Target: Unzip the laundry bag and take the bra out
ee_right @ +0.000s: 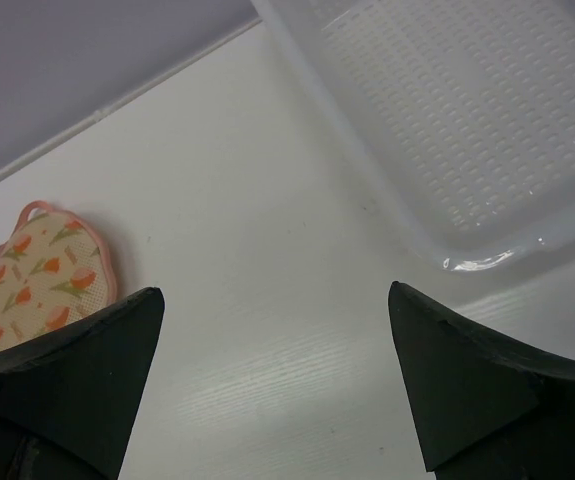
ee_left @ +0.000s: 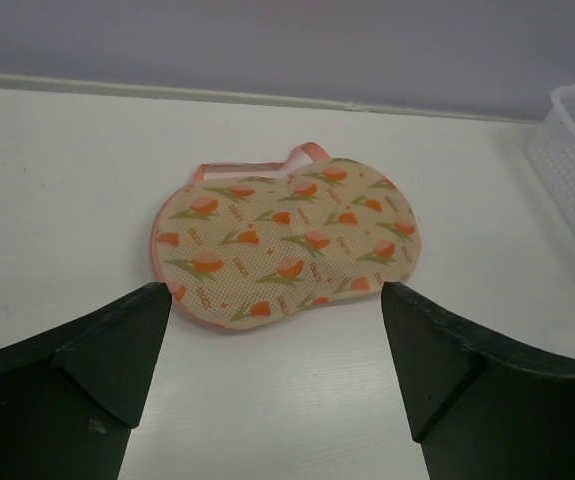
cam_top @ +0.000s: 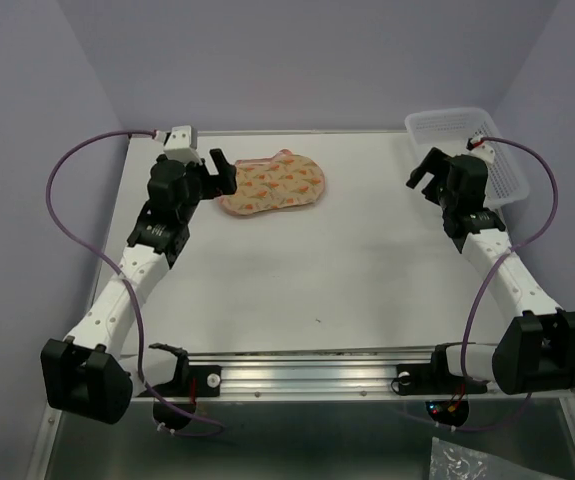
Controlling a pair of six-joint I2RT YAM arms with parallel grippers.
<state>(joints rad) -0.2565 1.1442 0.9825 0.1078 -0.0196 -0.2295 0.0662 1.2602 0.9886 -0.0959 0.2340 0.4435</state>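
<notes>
Left jaws, spread, facing the closed laundry bag (cam_top: 272, 185).
I see it flat on the surface (cam_top: 317, 280) just ahead, long axis crosswise to them; right jaws, also spread, stand well apart near the basket (cam_top: 442, 125).

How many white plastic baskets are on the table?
1. The basket sits at the far right corner of the table, to the right of the laundry bag. No other basket shows.

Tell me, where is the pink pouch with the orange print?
In the top view, the laundry bag lies flat far back on the table, left of centre, just beyond the left arm's fingers.
</notes>
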